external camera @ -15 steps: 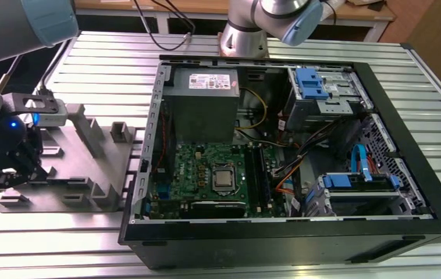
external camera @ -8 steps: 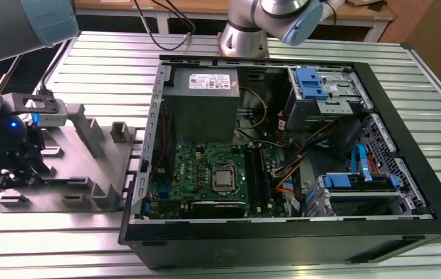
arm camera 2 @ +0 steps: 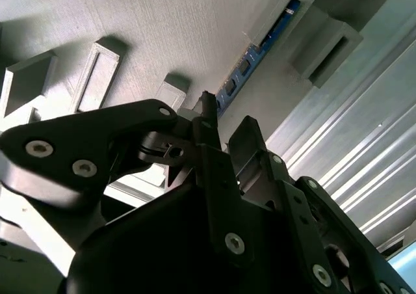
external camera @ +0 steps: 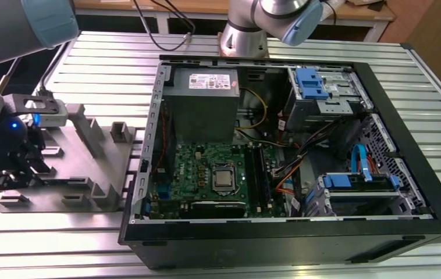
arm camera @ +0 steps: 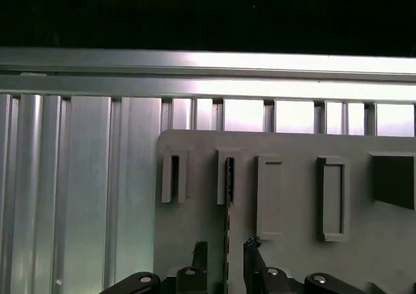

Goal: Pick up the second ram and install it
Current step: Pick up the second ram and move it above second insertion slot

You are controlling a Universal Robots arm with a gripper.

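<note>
In the first wrist view, looking down on the second ram (arm camera: pixel 227 203), propped on its thin edge in a slot of the grey holder plate (arm camera: pixel 195 222), likely to leave both flat sides free for pinching. Sitting right between the jaws of the gripper (arm camera: pixel 225 250), spread apart and gripping nothing, with a little gap on each side. Lined up straight with the jaws in the second wrist view too, likely for a square grab.
</note>
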